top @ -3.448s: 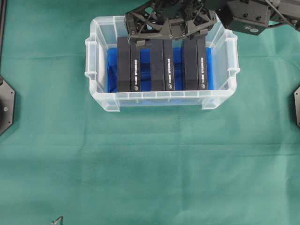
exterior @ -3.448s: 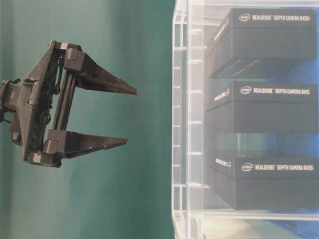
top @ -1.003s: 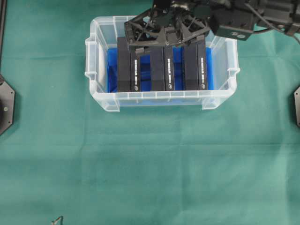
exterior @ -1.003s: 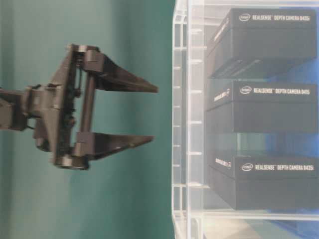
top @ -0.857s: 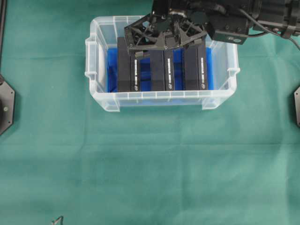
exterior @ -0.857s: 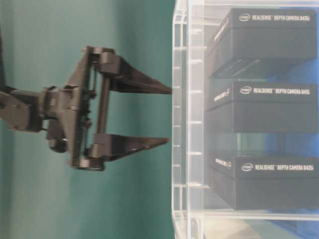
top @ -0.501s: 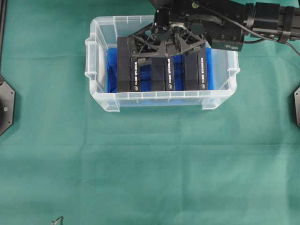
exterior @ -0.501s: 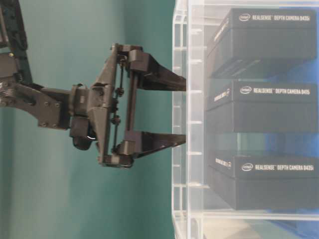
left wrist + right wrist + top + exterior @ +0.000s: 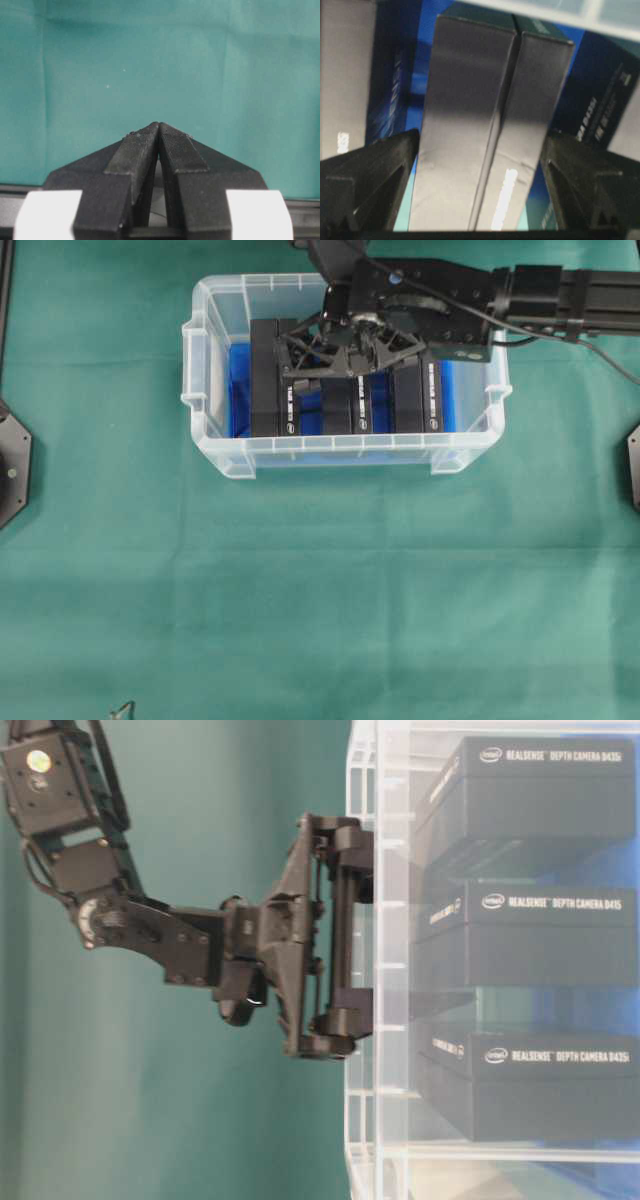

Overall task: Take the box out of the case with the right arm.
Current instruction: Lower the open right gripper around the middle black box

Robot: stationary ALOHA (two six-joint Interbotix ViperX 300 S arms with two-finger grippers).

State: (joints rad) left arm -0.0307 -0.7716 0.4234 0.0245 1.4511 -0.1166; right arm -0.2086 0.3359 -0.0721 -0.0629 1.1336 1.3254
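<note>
The middle box (image 9: 487, 130) stands on edge in the case (image 9: 205, 360), between two near neighbours. The right pincer (image 9: 480, 195) straddles it, spread wide, gripping nothing — a fingertip could catch a neighbour or drag the light case along the desk (image 9: 320, 590). The left pincer (image 9: 159, 131) is clenched, well away.

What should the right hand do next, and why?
Probably close on the middle box. The right hand is open inside the case, with one finger on each side of that box and not yet pressing it, so closing should grip it for lifting out.
</note>
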